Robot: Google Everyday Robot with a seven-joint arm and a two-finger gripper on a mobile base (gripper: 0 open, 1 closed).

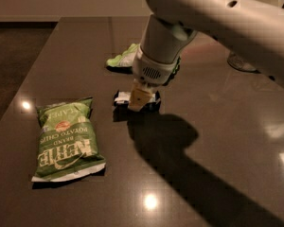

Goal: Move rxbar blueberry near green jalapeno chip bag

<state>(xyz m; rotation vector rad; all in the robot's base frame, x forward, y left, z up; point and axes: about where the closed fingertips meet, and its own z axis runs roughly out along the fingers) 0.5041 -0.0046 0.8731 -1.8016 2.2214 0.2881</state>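
The rxbar blueberry (122,97), a small dark bar with a white panel, is at the table's middle, partly hidden under my gripper (138,100). The gripper comes down from above and is shut on the bar, holding it at or just above the table top. The green jalapeno chip bag (66,142) lies flat at the front left, with white lettering and a red-orange emblem. The bar is a short way to the right of the bag's upper end, apart from it.
A smaller pale green bag (124,58) lies behind the gripper. A silver can (240,62) stands at the back right, partly hidden by my arm (217,18). The dark table (217,141) has its left edge beside the chip bag.
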